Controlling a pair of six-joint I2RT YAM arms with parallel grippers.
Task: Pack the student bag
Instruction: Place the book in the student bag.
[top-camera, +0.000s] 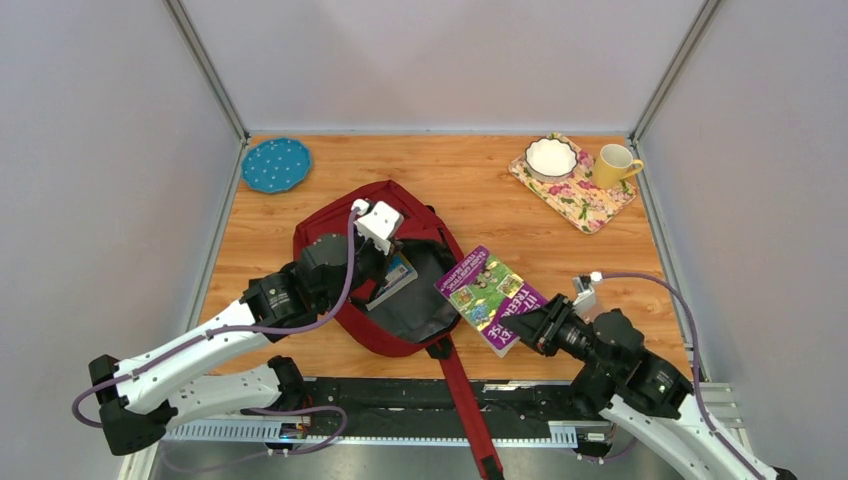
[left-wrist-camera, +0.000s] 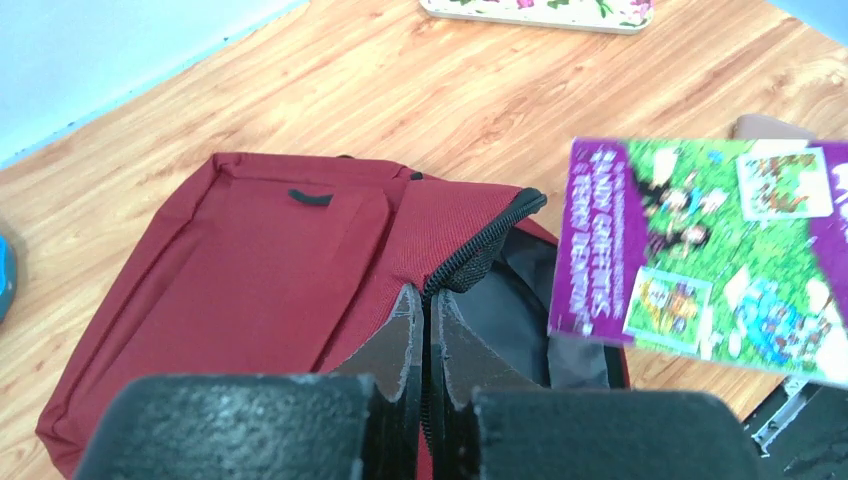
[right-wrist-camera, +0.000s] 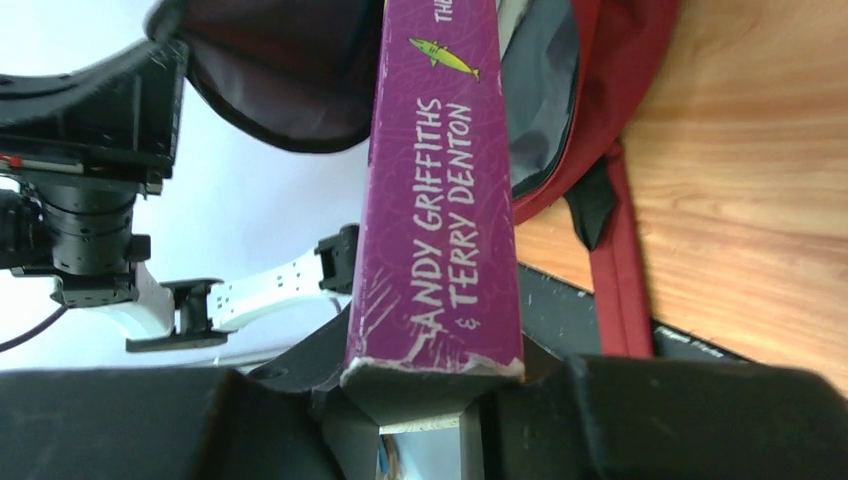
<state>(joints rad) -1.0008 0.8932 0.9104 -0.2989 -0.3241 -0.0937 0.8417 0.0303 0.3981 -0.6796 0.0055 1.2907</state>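
The student bag, a dark red backpack, lies flat mid-table with its main compartment unzipped and black lining showing. My left gripper is shut on the bag's zipper edge and holds the flap up; its fingertips meet on the black zipper tape. A small book lies inside the opening. My right gripper is shut on a purple book by its lower end, spine facing the wrist camera. The book hangs tilted over the bag's right rim, its far end at the opening.
A blue plate sits at the back left. At the back right a floral tray carries a white bowl and a yellow mug. The bag's red strap trails over the table's front edge between the arm bases.
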